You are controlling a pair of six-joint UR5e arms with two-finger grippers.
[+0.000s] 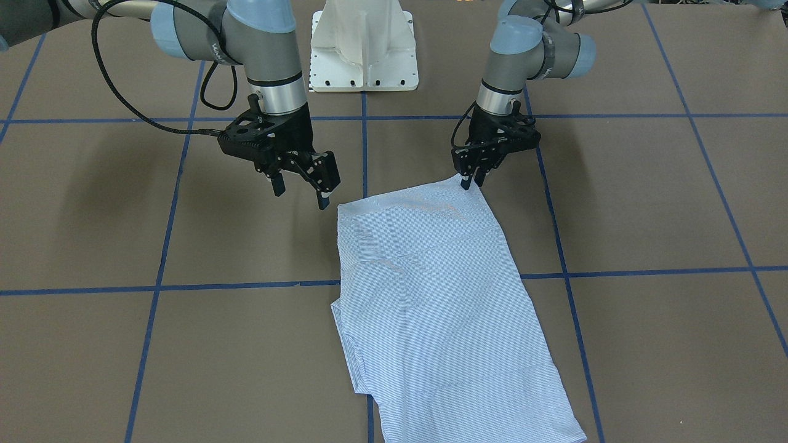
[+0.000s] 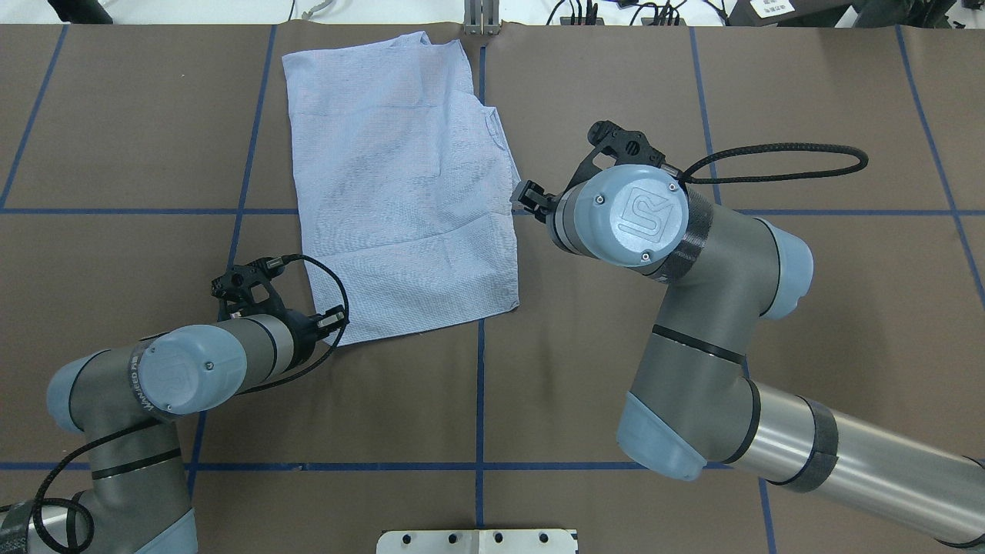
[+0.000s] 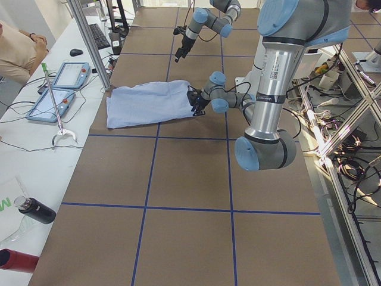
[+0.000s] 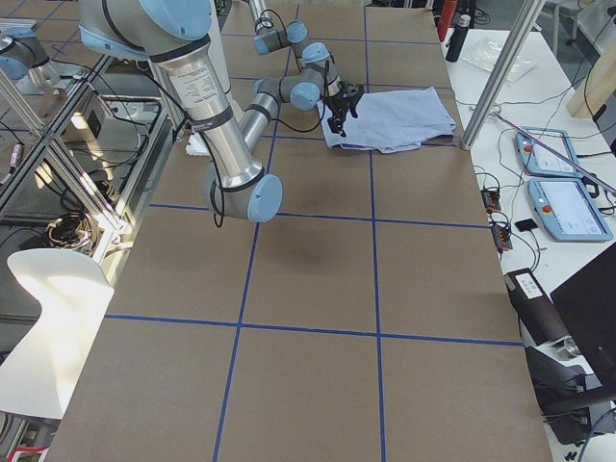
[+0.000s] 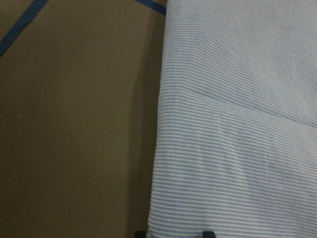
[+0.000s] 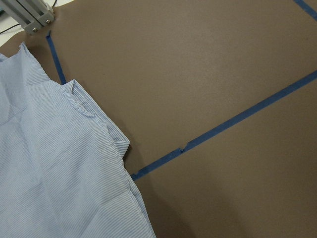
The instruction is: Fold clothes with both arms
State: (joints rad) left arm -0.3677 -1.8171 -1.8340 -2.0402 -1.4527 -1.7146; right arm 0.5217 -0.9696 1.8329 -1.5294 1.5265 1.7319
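The light blue-and-white striped shirt (image 1: 431, 289) lies folded in a long rectangle on the brown table, its collar edge (image 6: 94, 116) showing in the right wrist view. My left gripper (image 1: 472, 182) is down at the shirt's near corner. Its fingers are set close together with a small gap, and flat cloth (image 5: 233, 148) shows between the tips. My right gripper (image 1: 300, 192) hangs wide open above bare table beside the shirt's other near corner, touching nothing. From overhead the left gripper (image 2: 329, 321) sits at the shirt's corner, and the right gripper (image 2: 529, 196) is beside the shirt's long edge.
Blue tape lines (image 1: 246, 286) grid the brown table. The white pedestal base (image 1: 364, 49) stands at the robot's side. Beyond the far edge are a metal post (image 2: 481, 19), tablets (image 3: 68, 74), a bottle (image 3: 36, 210) and a person's arm (image 3: 21, 44).
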